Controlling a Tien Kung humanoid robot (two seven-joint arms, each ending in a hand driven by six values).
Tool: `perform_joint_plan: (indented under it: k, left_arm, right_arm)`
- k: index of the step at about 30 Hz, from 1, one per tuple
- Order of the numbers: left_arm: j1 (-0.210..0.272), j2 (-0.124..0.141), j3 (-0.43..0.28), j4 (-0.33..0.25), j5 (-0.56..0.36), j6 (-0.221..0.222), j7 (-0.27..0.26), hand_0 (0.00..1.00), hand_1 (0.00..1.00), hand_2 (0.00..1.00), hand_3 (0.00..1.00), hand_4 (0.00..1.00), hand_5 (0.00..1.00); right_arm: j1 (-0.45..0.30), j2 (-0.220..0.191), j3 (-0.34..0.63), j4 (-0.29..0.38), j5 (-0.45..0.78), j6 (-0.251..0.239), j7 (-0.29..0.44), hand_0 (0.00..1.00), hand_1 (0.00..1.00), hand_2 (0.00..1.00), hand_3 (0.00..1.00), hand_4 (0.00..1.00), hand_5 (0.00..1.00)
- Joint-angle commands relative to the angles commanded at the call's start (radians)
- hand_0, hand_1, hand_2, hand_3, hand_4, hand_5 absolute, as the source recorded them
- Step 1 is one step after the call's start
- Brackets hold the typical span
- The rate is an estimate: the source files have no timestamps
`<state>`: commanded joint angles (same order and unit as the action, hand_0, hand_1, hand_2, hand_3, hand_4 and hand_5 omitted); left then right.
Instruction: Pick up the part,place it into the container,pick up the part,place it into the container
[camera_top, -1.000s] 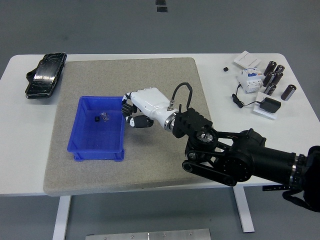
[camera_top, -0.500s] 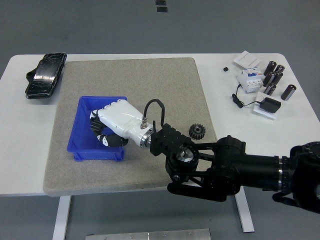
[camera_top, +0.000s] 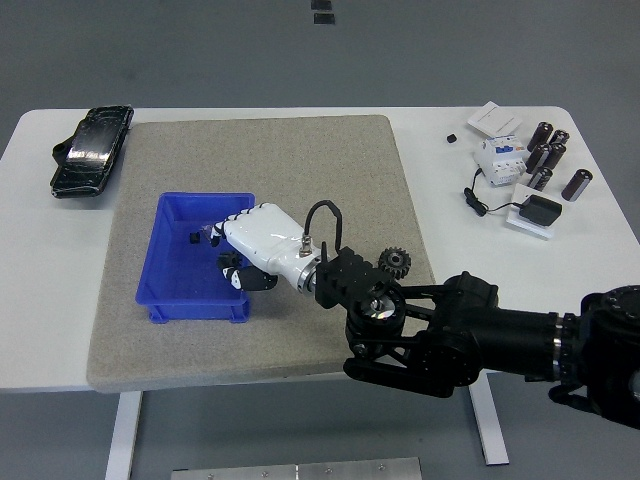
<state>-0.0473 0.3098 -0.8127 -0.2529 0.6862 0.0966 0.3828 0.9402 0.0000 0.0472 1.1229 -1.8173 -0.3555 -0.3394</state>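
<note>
Reaching from the counter's (camera_top: 40, 340) near right corner, the right hand (camera_top: 258, 245) hangs over the right part of the blue container (camera_top: 165, 290), which sits on the left half of the grey mat (camera_top: 300, 160). Its fingers (camera_top: 236, 272) are curled under the white palm; whether they pinch something I cannot tell. One small dark part (camera_top: 193, 238) lies inside the container. A black gear (camera_top: 394, 262) rests on the mat near its right edge, beside the arm.

No legible text anywhere, print on the white breaker (camera_top: 497, 157) too small to read (boxes beside it likewise), no signs.
</note>
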Motion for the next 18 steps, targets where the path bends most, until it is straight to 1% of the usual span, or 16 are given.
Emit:
perform_joint_plan:
  k: [1, 2, 5, 7, 8, 11, 13, 14, 16, 18]
  left_arm:
    - [0.000, 0.000, 0.001, 0.000, -0.001, 0.000, 0.000, 0.682, 0.657, 0.627, 0.571, 0.711, 0.293]
    - [0.000, 0.000, 0.001, 0.000, 0.000, 0.000, 0.000, 0.681, 0.657, 0.625, 0.569, 0.705, 0.294]
    - [0.001, 0.000, -0.001, -0.001, 0.003, 0.000, 0.002, 0.681, 0.657, 0.625, 0.569, 0.705, 0.294]
    - [0.001, 0.000, -0.003, -0.001, 0.005, 0.000, 0.003, 0.681, 0.657, 0.625, 0.569, 0.705, 0.294]
    - [0.002, 0.000, -0.003, -0.001, 0.005, 0.000, 0.002, 0.682, 0.657, 0.623, 0.569, 0.696, 0.289]
    - [0.001, 0.000, -0.002, 0.000, 0.003, -0.001, 0.001, 0.682, 0.657, 0.623, 0.569, 0.696, 0.289]
    - [0.002, -0.001, -0.001, 0.000, 0.003, -0.001, 0.001, 0.682, 0.657, 0.623, 0.569, 0.696, 0.289]
    - [0.002, -0.002, -0.001, 0.000, 0.003, -0.001, 0.000, 0.682, 0.657, 0.624, 0.570, 0.701, 0.290]
    - [0.003, -0.003, -0.003, 0.000, 0.004, -0.002, 0.001, 0.682, 0.657, 0.624, 0.570, 0.701, 0.290]
    - [0.004, -0.004, -0.003, 0.000, 0.004, -0.002, 0.001, 0.682, 0.657, 0.624, 0.570, 0.701, 0.290]
  right_arm:
    - [0.000, 0.000, 0.001, 0.004, 0.004, 0.005, 0.001, 0.737, 0.806, 0.798, 0.724, 0.615, 0.363]
    - [0.000, 0.000, 0.003, 0.008, 0.008, 0.009, 0.002, 0.811, 0.882, 0.865, 0.790, 0.670, 0.354]
    - [0.000, 0.000, 0.011, 0.027, 0.015, 0.012, 0.006, 0.811, 0.882, 0.865, 0.790, 0.670, 0.354]
    - [-0.001, 0.000, 0.017, 0.040, 0.020, 0.006, 0.011, 0.811, 0.882, 0.865, 0.790, 0.670, 0.354]
    - [-0.001, 0.000, 0.020, 0.047, 0.023, 0.000, 0.014, 0.802, 0.879, 0.868, 0.801, 0.698, 0.370]
    - [-0.007, 0.000, 0.041, 0.070, 0.052, -0.021, 0.029, 0.802, 0.879, 0.868, 0.801, 0.698, 0.370]
    - [-0.019, 0.000, 0.078, 0.092, 0.100, -0.042, 0.055, 0.802, 0.879, 0.868, 0.801, 0.698, 0.370]
    - [-0.025, 0.000, 0.095, 0.102, 0.122, -0.052, 0.066, 0.750, 0.815, 0.812, 0.770, 0.714, 0.378]
    - [-0.041, -0.004, 0.142, 0.126, 0.169, -0.080, 0.084, 0.750, 0.815, 0.812, 0.770, 0.714, 0.378]
    - [-0.054, -0.018, 0.191, 0.140, 0.192, -0.098, 0.086, 0.750, 0.815, 0.812, 0.770, 0.714, 0.378]
